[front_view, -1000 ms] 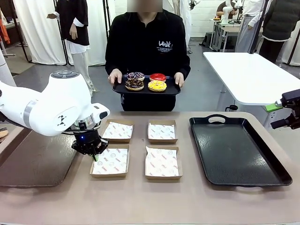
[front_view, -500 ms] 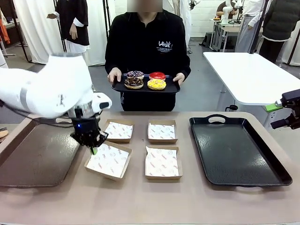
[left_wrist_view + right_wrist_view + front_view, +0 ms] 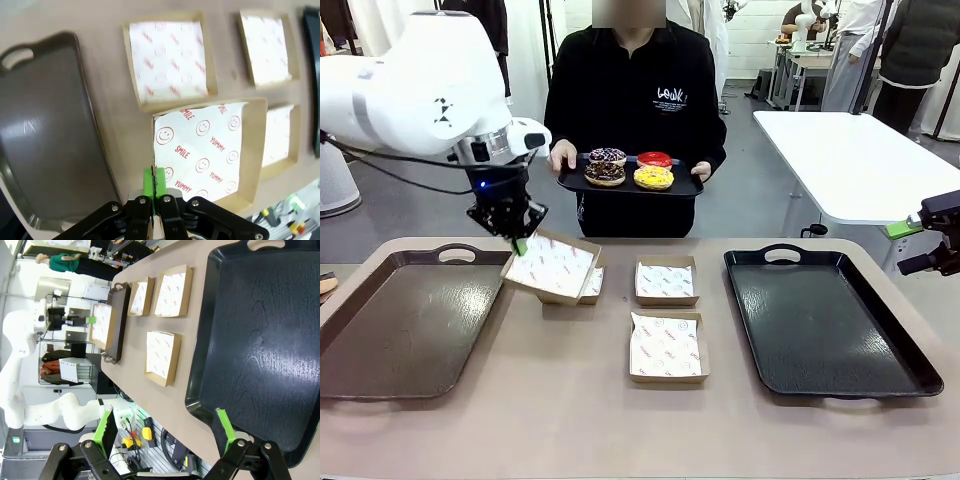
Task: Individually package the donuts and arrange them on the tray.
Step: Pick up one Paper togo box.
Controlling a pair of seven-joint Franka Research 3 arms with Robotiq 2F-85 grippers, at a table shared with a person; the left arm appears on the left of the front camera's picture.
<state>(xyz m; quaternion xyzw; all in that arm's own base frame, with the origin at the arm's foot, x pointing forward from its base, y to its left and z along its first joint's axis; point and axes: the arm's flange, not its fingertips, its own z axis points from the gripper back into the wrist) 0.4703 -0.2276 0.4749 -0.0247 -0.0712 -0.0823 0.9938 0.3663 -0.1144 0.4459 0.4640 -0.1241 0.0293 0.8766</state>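
Observation:
Across the table a person holds a small black serving tray (image 3: 692, 187) carrying the donuts: sprinkled (image 3: 608, 157), chocolate (image 3: 605, 175), red (image 3: 655, 160) and yellow (image 3: 653, 178). My left gripper (image 3: 519, 243) is shut on the edge of a paper-lined cardboard box (image 3: 553, 267), which hangs tilted above the table's back left. The left wrist view shows the gripper (image 3: 154, 181) pinching the rim of that box (image 3: 205, 150). My right gripper (image 3: 164, 415) is open and holds nothing, hovering off the near end of the large black tray (image 3: 250, 330).
Three more lined boxes sit on the table: back left (image 3: 592, 285) partly under the lifted one, back middle (image 3: 665, 280) and front middle (image 3: 666, 348). A dark brown tray (image 3: 405, 320) lies at the left. The large black tray (image 3: 825, 320) lies at the right.
My left gripper has lifted the front-left box off the table and carried it up and toward the back, tilted. The right arm has not moved.

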